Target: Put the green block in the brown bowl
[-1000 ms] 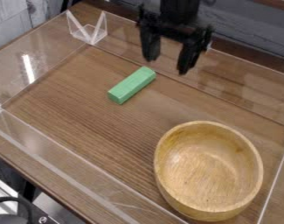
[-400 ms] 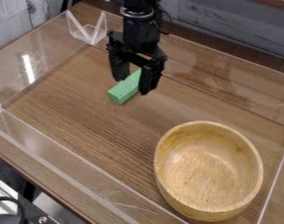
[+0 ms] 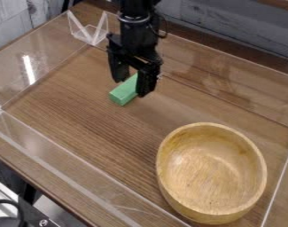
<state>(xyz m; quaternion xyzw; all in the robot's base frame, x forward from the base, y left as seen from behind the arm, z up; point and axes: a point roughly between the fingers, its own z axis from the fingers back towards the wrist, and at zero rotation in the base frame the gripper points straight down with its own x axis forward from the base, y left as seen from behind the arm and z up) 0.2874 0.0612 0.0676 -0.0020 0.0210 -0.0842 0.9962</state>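
Green block (image 3: 123, 91) lies flat on the wooden tabletop (image 3: 75, 133), up and to the left of the brown bowl (image 3: 213, 171) and well apart from it; its place has not changed since a second ago. The black gripper (image 3: 133, 82) was then hanging to the right of the block, farther from the bowl's near rim; now it has come left and down and stands over the block's far end, pointing straight down. Its jaws are spread wide, one finger on each side of the block, nothing gripped between them. Since the frame just before this one it has sunk only slightly. The bowl sits unmoved, with nothing inside it.
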